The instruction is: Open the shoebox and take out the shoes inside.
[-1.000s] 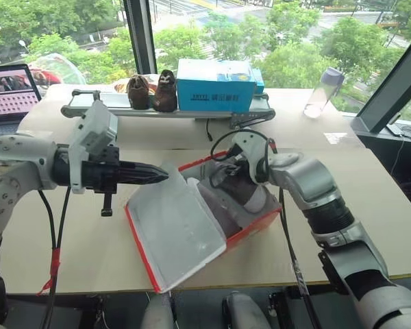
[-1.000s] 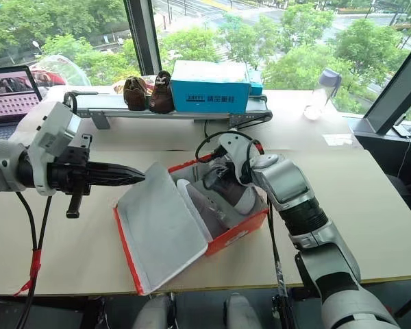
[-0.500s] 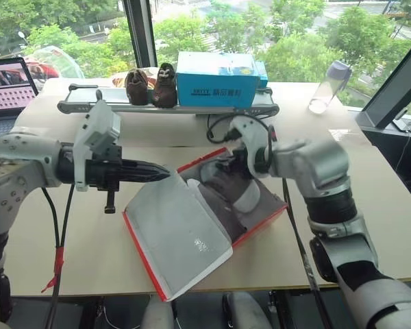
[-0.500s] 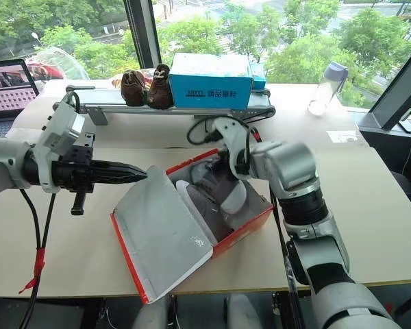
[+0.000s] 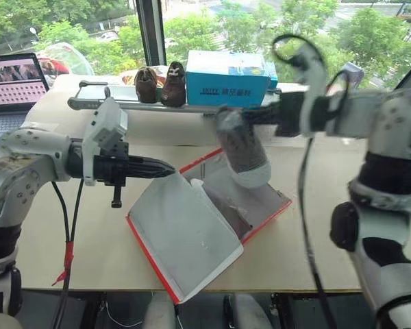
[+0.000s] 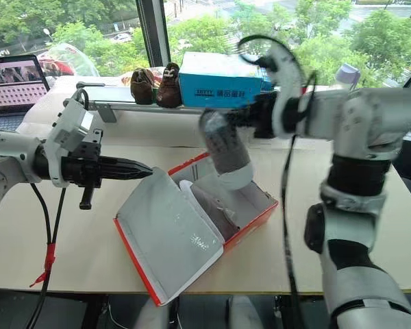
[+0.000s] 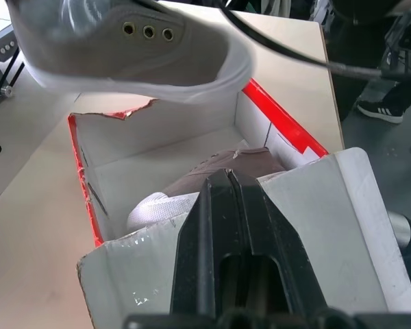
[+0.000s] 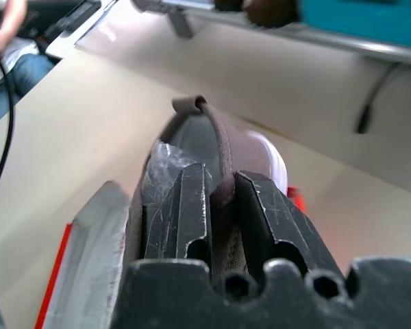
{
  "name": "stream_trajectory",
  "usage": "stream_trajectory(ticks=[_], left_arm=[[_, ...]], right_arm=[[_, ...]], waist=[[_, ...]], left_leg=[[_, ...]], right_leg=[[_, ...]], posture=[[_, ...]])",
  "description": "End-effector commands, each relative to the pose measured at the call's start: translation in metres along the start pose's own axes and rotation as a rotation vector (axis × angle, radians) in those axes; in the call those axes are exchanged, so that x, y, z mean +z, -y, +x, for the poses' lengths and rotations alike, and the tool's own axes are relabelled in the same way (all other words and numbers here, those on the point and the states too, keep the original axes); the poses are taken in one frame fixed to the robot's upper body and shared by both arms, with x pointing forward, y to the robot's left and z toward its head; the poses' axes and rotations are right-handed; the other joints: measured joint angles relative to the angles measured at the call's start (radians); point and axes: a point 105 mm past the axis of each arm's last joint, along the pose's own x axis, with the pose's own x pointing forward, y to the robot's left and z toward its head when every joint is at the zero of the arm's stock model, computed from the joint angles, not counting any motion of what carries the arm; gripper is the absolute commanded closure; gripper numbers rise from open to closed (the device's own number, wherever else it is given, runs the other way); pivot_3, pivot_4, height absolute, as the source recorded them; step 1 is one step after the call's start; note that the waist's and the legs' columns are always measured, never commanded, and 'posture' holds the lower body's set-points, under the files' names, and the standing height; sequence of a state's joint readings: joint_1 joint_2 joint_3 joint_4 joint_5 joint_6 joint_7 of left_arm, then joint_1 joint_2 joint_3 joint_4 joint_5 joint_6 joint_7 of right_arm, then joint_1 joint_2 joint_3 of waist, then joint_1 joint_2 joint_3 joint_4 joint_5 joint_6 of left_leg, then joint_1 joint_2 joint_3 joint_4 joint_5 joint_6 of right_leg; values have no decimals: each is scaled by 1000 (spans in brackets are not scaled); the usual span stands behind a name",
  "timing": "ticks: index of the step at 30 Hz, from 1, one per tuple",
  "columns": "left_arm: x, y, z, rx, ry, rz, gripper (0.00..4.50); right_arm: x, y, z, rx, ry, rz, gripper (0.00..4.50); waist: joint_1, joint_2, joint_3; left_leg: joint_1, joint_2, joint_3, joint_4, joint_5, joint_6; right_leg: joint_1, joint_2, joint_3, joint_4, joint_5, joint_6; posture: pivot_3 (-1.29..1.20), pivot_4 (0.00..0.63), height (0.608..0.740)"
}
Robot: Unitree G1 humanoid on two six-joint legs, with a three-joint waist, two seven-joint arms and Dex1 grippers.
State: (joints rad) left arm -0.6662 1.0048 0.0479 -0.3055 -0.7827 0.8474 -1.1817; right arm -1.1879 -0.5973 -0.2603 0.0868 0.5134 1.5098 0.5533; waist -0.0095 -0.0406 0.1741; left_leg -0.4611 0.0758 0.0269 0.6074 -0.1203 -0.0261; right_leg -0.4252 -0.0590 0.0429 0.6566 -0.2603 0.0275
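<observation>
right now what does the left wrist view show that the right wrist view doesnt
Left wrist view only: the open shoebox seen from inside, with the second shoe lying in it, and the shut left claw against the lid's edge.

Right wrist view only: the right claw pinching the lifted shoe's heel, a rail on the table behind, and a seated person at the side.

Both: the lifted shoe hanging above the box, plus the tan table.

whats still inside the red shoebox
One grey shoe lies inside the shoebox; the open lid covers part of it. The right claw holds the other shoe above.
</observation>
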Motion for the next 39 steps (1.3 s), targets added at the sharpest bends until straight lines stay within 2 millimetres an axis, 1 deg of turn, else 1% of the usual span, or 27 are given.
stream_trajectory(ticks=[1, 2, 3, 5, 6, 7, 10, 13, 15, 16, 18, 19, 20, 21, 22, 24, 26, 28, 30, 35, 39], left_arm=[[11, 1, -1, -6, 18, 58, 4500], [11, 1, -1, -8, 18, 57, 4500], [11, 0, 0, -9, 18, 58, 4500], [11, 0, 0, -10, 17, 60, 4500], [11, -1, 0, -10, 17, 61, 4500], [12, -1, -1, -10, 17, 62, 4500], [13, 0, -2, -11, 15, 62, 4500], [13, 0, -3, -9, 9, 62, 4500], [12, 0, -3, -8, 7, 61, 4500], [12, 0, -2, -8, 7, 62, 4500], [13, 0, -1, -8, 9, 62, 4500], [13, 0, -1, -9, 9, 61, 4500], [13, 0, -1, -10, 9, 61, 4500], [13, 0, -1, -10, 8, 60, 4500], [13, 0, -1, -9, 8, 60, 4500], [13, -1, -1, -9, 9, 57, 4500], [12, 0, -1, -11, 8, 58, 4500], [12, 0, 0, -12, 7, 59, 4500], [13, 0, 0, -14, 8, 60, 4500], [13, 0, 0, -13, 6, 61, 4500], [13, 1, -2, -2, 0, 60, 4500]], right_arm=[[9, 56, -32, -117, 160, 41, 3706], [4, 65, -34, -137, 153, 41, 3706], [-8, 77, -36, -166, 129, 49, 3706], [-24, 95, -40, -213, 98, 72, 3706], [-27, 99, -40, -226, 93, 86, 3706], [-33, 106, -40, -265, 71, 55, 3706], [-33, 94, -34, -215, 81, 34, 3706], [-26, 71, -26, -112, 94, 63, 3706], [-27, 57, -20, -73, 70, 53, 3706], [-27, 45, -16, -29, 63, 57, 3706], [-25, 4, -7, 116, 38, 30, 3173], [-25, -14, -4, 179, 27, 24, 3079], [-26, -27, -2, 225, 17, 19, 2704], [-29, -35, 0, 244, 6, 20, 2572], [-33, -43, 2, 260, -12, 11, 2052], [-38, -49, 3, 268, -22, 8, 1416], [-42, -50, 7, 261, -22, 21, 651], [-48, -47, 12, 237, -40, 33, 60], [-55, -39, 18, 197, -57, 40, 22], [-59, -17, 33, 119, -62, 56, 22], [-61, -12, 47, 127, -70, 70, 22]], waist=[[2, 0, 0], [0, 0, 0], [-4, 0, 0], [-12, 0, 0], [-15, 1, 1], [-19, 2, 2], [-29, 6, 4], [-36, 6, 4], [-37, 6, 4], [-36, 6, 4], [-33, 6, 4], [-33, 6, 4], [-34, 6, 4], [-35, 6, 4], [-33, 6, 4], [-25, 6, 4], [-14, 6, 4], [-6, 6, 4], [-3, 6, 4], [-5, 6, 4], [-9, 6, 4]], left_leg=[[0, 0, 0, 0, 0, 0], [0, 0, 0, 0, 0, 0], [0, -1, 0, 0, 0, 0], [0, -1, 1, 0, 0, 0], [0, -1, 0, 0, 0, 0], [0, -1, 0, 0, 0, 0], [0, -1, 0, 1, 0, 0], [1, -1, 0, 2, 0, 0], [1, -1, 0, 2, 0, 0], [1, -1, 0, 2, 0, 0], [1, -1, 0, 2, 0, 0], [1, -1, 0, 2, 0, 0], [1, -1, 0, 2, 0, 0], [1, -1, 0, 2, 0, 0], [1, -1, 0, 2, 0, 0], [1, -1, 0, 2, 0, 0], [0, -1, 0, 3, 0, 0], [0, -1, 0, 4, 0, 0], [0, -1, 0, 3, 0, 0], [0, -1, 0, 3, 0, 0], [0, -1, 0, 3, 0, 0]], right_leg=[[1, 0, 0, -2, 0, 0], [2, 0, 0, -2, 0, 1], [1, -1, 1, -3, 0, 1], [1, 0, 2, -2, 1, 1], [1, 0, 2, -1, 1, 1], [1, 0, 3, 0, 1, 1], [0, 0, 3, 2, 1, 2], [0, 0, 3, 2, 0, 2], [0, 1, 4, 3, 0, 2], [0, 1, 4, 3, 0, 2], [0, 1, 4, 3, 0, 2], [0, 1, 4, 3, 0, 2], [0, 1, 4, 3, 0, 2], [0, 1, 4, 4, 0, 2], [0, 1, 4, 5, 0, 2], [0, 1, 3, 5, 0, 2], [1, 0, 3, 4, 0, 2], [1, 0, 3, 4, 0, 2], [1, 0, 2, 4, 0, 2], [1, 0, 3, 5, 0, 2], [0, 0, 3, 4, 0, 2]], posture=[[0, 150, 740], [0, 150, 740], [0, 150, 740], [0, 150, 740], [0, 150, 740], [0, 150, 740], [0, 150, 740], [0, 150, 740], [0, 150, 740], [0, 150, 740], [0, 150, 740], [0, 150, 740], [0, 150, 740], [0, 150, 740], [0, 150, 740], [0, 150, 740], [0, 150, 740], [0, 150, 740], [0, 150, 740], [0, 150, 740], [0, 150, 740]])
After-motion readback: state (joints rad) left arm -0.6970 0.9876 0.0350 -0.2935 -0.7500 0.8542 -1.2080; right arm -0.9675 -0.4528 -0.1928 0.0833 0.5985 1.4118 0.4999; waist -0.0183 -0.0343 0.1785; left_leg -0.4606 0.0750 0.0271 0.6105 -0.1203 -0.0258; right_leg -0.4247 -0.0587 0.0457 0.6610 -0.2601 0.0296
